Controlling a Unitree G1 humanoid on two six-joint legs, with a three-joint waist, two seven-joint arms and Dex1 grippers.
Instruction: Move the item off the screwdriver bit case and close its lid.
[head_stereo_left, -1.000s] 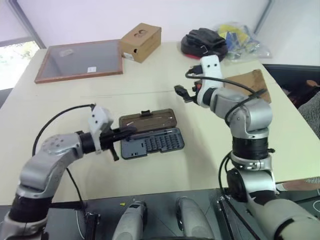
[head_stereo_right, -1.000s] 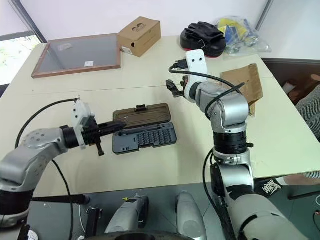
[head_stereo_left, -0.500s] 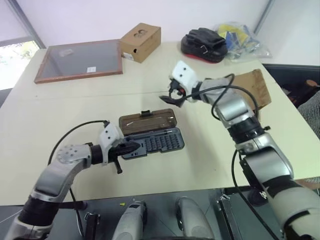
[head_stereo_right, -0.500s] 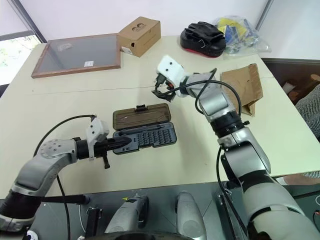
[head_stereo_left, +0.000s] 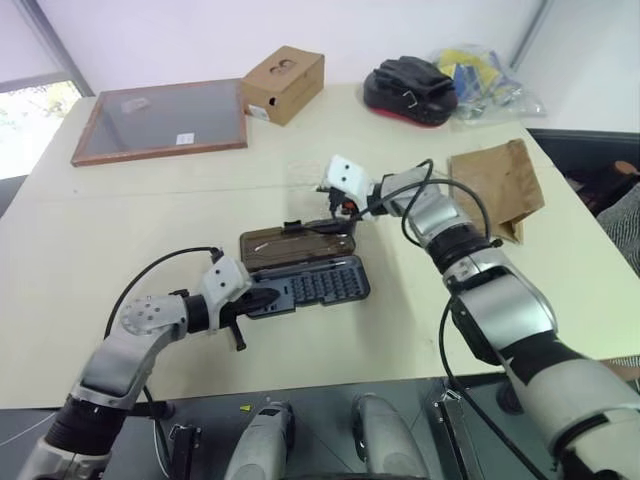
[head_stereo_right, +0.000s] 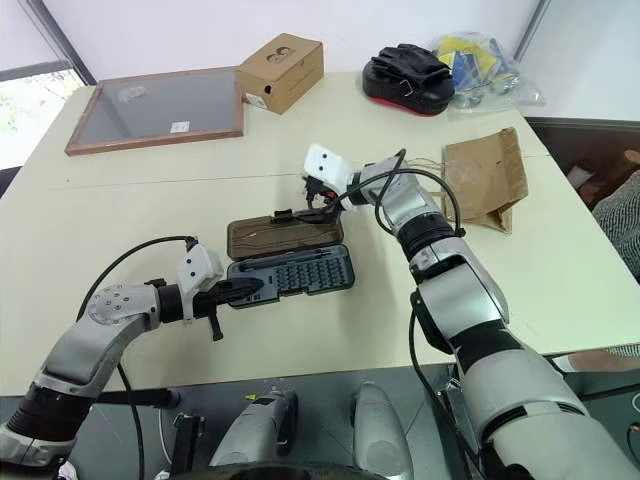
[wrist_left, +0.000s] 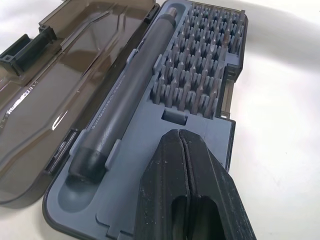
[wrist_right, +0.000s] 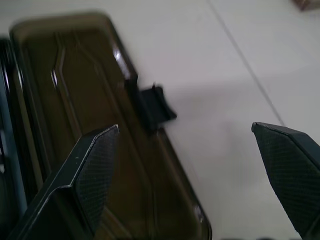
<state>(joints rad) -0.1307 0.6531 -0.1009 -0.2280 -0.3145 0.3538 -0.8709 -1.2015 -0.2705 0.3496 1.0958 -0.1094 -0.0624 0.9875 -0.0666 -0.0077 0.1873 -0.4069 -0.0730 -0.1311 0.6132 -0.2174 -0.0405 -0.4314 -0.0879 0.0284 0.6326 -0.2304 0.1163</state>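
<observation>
The screwdriver bit case (head_stereo_left: 318, 283) lies open mid-table, a grey driver and rows of bits in its dark grey base (wrist_left: 150, 150). Its smoky brown lid (head_stereo_left: 297, 244) lies flat behind it, black latch (wrist_right: 152, 102) on the far edge. The item, a brown paper bag (head_stereo_left: 497, 185), lies on the table to the right, apart from the case. My left gripper (head_stereo_left: 272, 293) is shut with nothing in it, tips low over the base's left end; whether they touch I cannot tell. My right gripper (head_stereo_left: 335, 222) is open, hovering at the lid's far edge beside the latch, fingers (wrist_right: 95, 165) spread wide.
A wood-framed glass panel (head_stereo_left: 160, 120) lies at the back left and a cardboard box (head_stereo_left: 283, 82) behind the case. A black pouch with a red edge (head_stereo_left: 410, 88) and a clear bag of coloured things (head_stereo_left: 480, 75) sit at the back right.
My right arm has swung down and left, wrist rolling, from above the table to the lid's far edge. My left gripper sank to the base's left end, then held still.
</observation>
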